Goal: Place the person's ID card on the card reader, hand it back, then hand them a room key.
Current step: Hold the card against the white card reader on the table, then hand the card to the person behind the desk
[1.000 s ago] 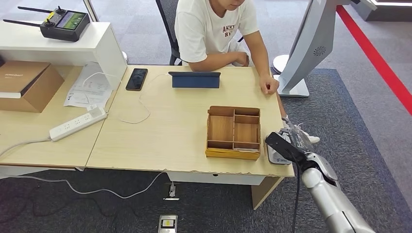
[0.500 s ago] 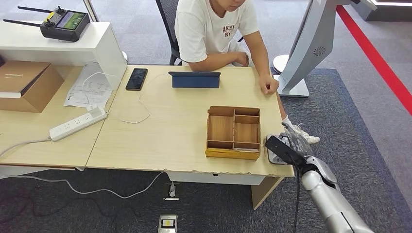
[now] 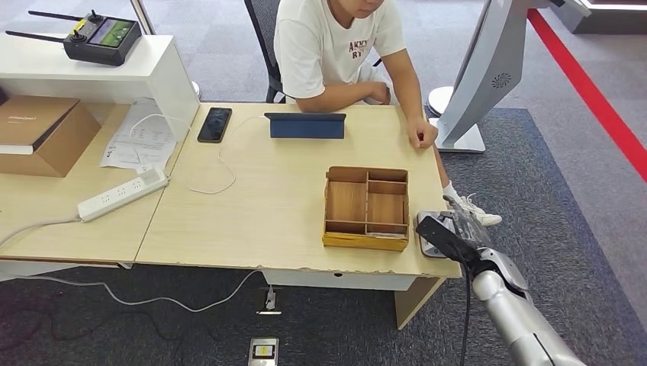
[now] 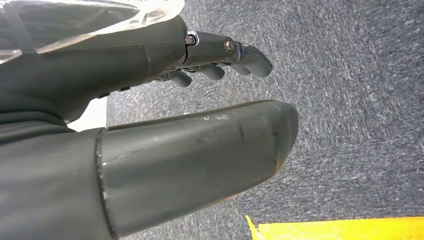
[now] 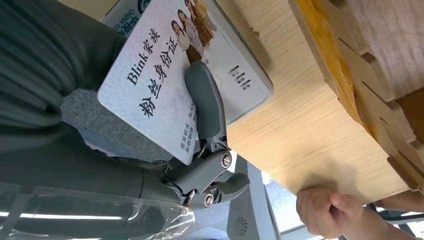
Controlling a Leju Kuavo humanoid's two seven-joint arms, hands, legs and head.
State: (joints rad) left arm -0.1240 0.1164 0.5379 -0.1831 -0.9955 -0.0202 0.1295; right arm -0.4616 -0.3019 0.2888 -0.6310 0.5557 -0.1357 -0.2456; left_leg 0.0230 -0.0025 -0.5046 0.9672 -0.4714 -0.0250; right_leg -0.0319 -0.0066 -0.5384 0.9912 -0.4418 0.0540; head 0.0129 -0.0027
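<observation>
Right hand holds the ID card over the card reader at the table's near right corner.

The left hand (image 4: 165, 125), smooth dark plastic with a thick blunt thumb, hangs over speckled grey carpet (image 4: 360, 100), its fingers (image 4: 240, 52) loosely curled and apart, holding nothing. On the pale wood-grain table (image 3: 275, 206) a notched plywood tray (image 3: 366, 207) with square compartments sits just beside the right hand (image 3: 458, 232). In the right wrist view a grey finger (image 5: 205, 105) presses across the printed face of the glossy white ID card (image 5: 155, 80), gripped flat; the card overlaps the grey, round-cornered card reader (image 5: 245, 75) beyond the fingertips, though whether they touch is unclear. Past the fingers, the person's fist (image 5: 327, 212) rests on the table edge, its arm cut off.
</observation>
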